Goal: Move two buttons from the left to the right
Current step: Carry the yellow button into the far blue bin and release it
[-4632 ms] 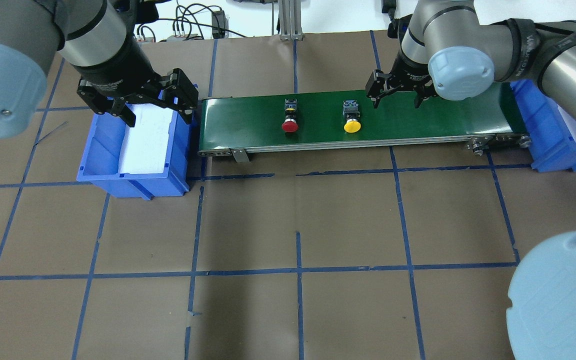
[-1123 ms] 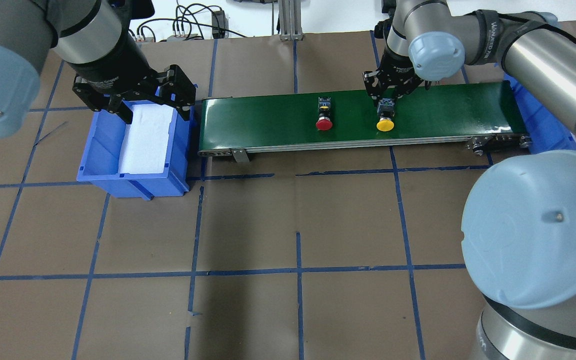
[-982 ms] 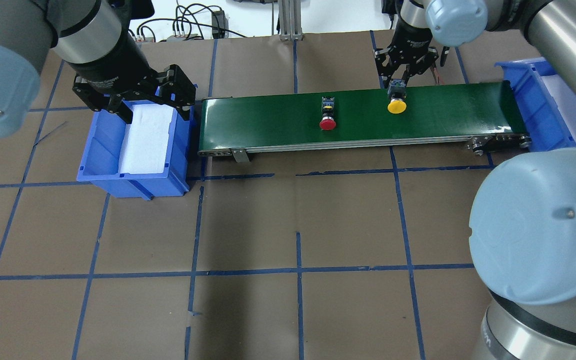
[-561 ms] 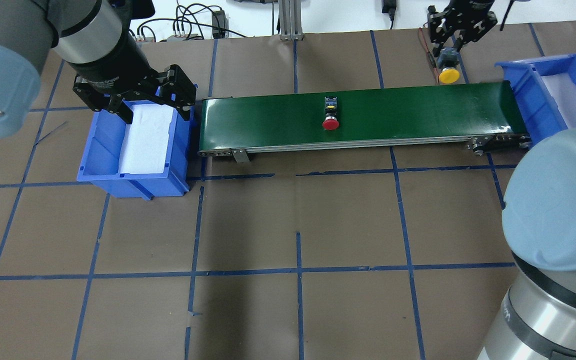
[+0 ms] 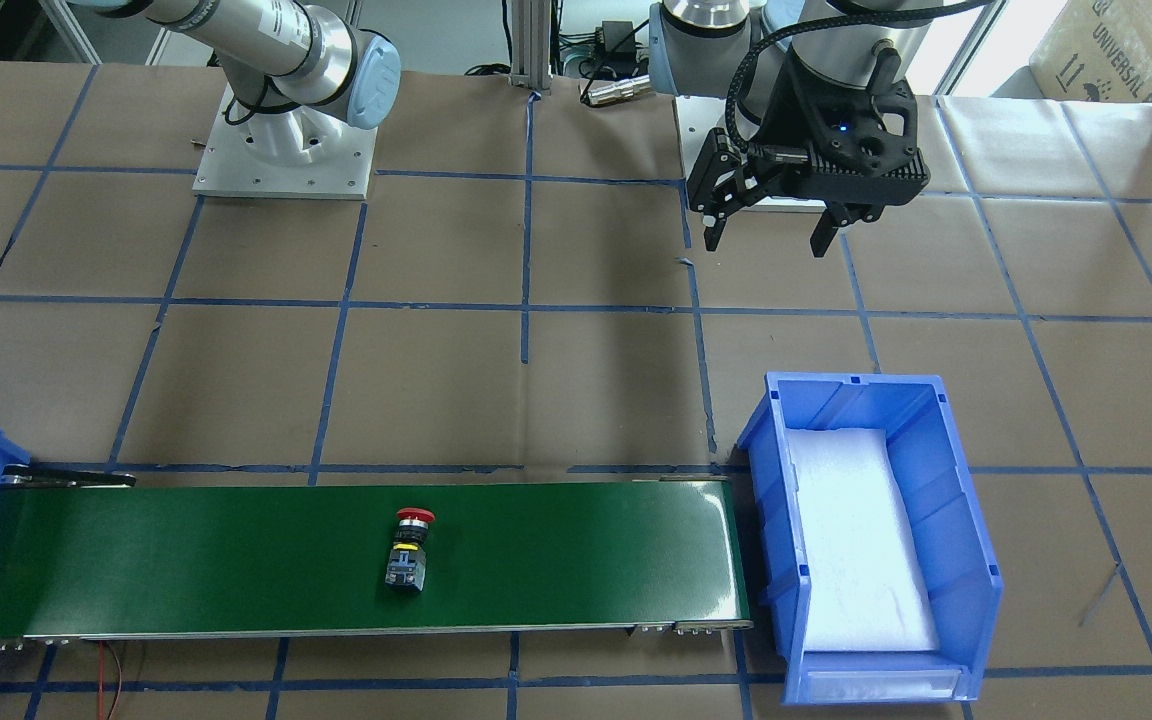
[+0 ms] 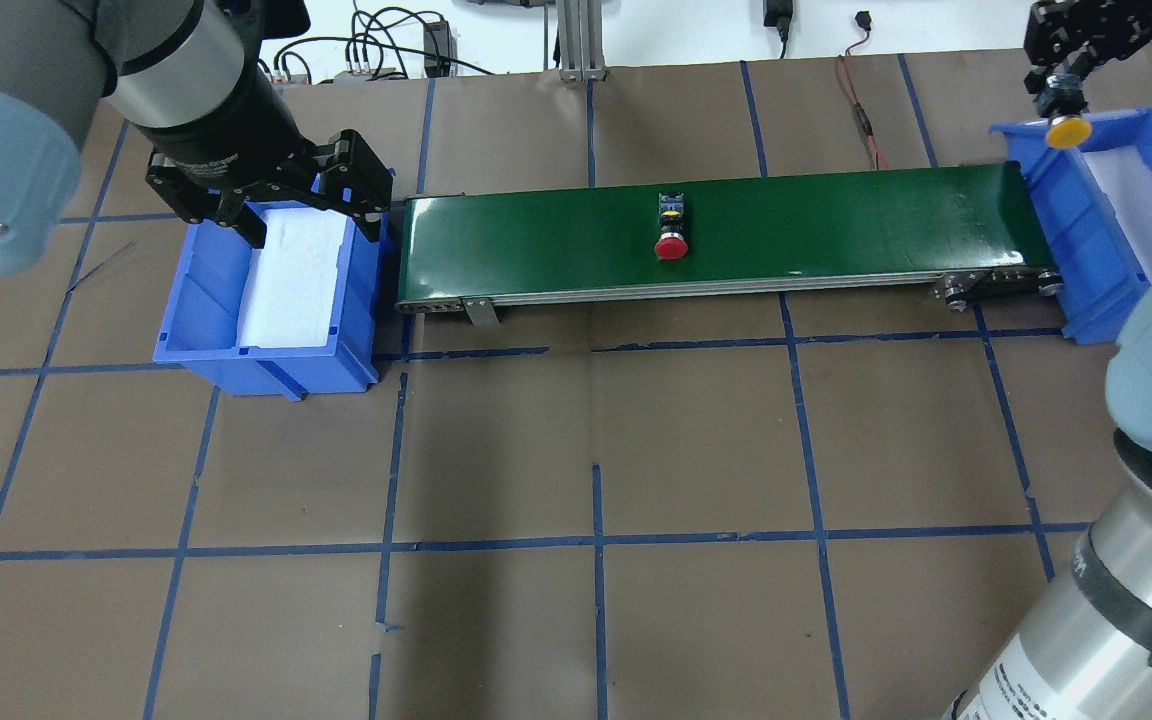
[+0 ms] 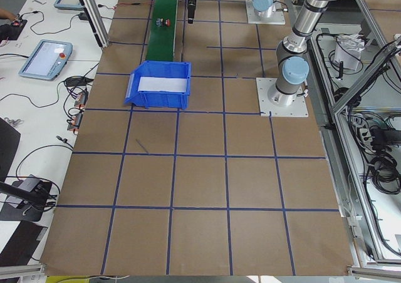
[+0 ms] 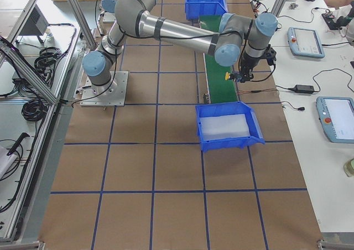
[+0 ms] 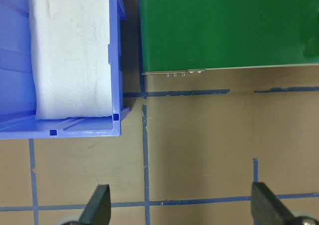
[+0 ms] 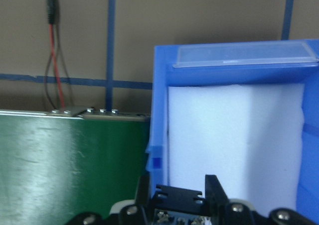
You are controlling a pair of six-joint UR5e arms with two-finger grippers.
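On the worktop [image 6: 696,440], a green belt [image 6: 836,225] runs from the 9 o'clock bin [image 6: 206,290] to the 3 o'clock bin [image 6: 1051,215]. The left gripper [image 6: 316,225] hangs spread wide near the 9 o'clock bin. The right gripper [image 6: 1062,88] pinches the yellow button [image 6: 1068,131] above the 3 o'clock bin's rim. The red button [image 6: 672,245] lies mid-belt.

Overhead, your right end effector [image 6: 1058,92] runs off the top edge; much of its black body still shows above the yellow button [image 6: 1069,131]. The right arm's joint covers part of the right bin [image 6: 1044,195]. On the right wrist camera, that button is mostly cut off by the bottom edge. On the left wrist camera, the left end effector [image 9: 180,207] shows fingertips [image 9: 99,205] only. From the left side, the red button [image 7: 164,23] is a speck.
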